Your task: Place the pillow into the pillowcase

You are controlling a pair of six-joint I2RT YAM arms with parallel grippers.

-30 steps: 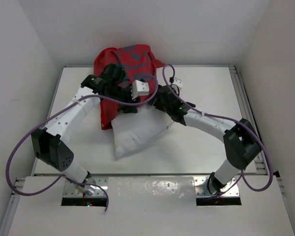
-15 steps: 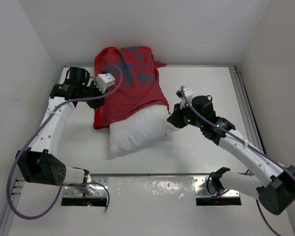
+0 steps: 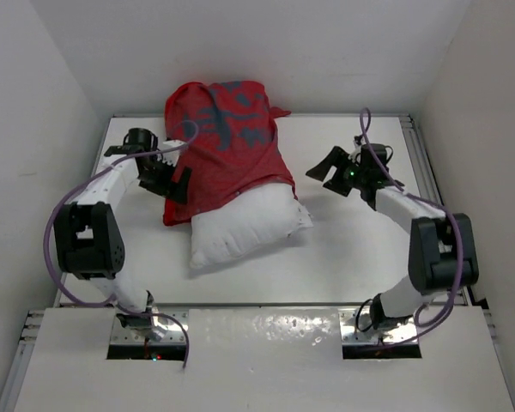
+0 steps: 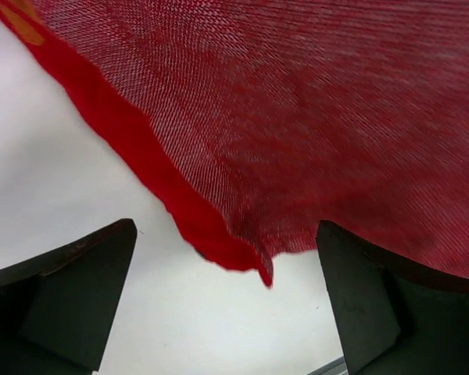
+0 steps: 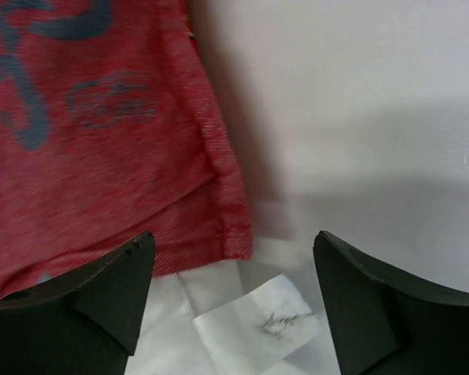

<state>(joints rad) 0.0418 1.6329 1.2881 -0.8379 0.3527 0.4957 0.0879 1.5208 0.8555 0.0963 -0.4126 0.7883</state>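
- The pillowcase (image 3: 227, 137) is a bright red woven cloth with a dull grey-blue print. It lies rumpled on the white tabletop (image 3: 352, 249), and its far end is bunched up against the back wall (image 3: 326, 51).
- The pillow (image 3: 249, 225) is plain white, soft and plump. Its far part sits under or inside the red cloth, and its near end bulges out bare toward the arms.
- The left end effector (image 3: 168, 180) is at the left edge of the pillowcase with its jaws spread wide. The left wrist view shows its dark, blunt fingers (image 4: 62, 305) standing well apart. A limp corner of the folded red hem hangs between them, and neither finger pinches it.
- The right end effector (image 3: 329, 172) is off to the right of the pillowcase, above bare tabletop, and is also spread and holding nothing.
- In the right wrist view, a stitched hem runs down the coarse red weave. Below the hem is smooth white pillow cloth with a small white tag (image 5: 259, 319) that bears a faint mark.
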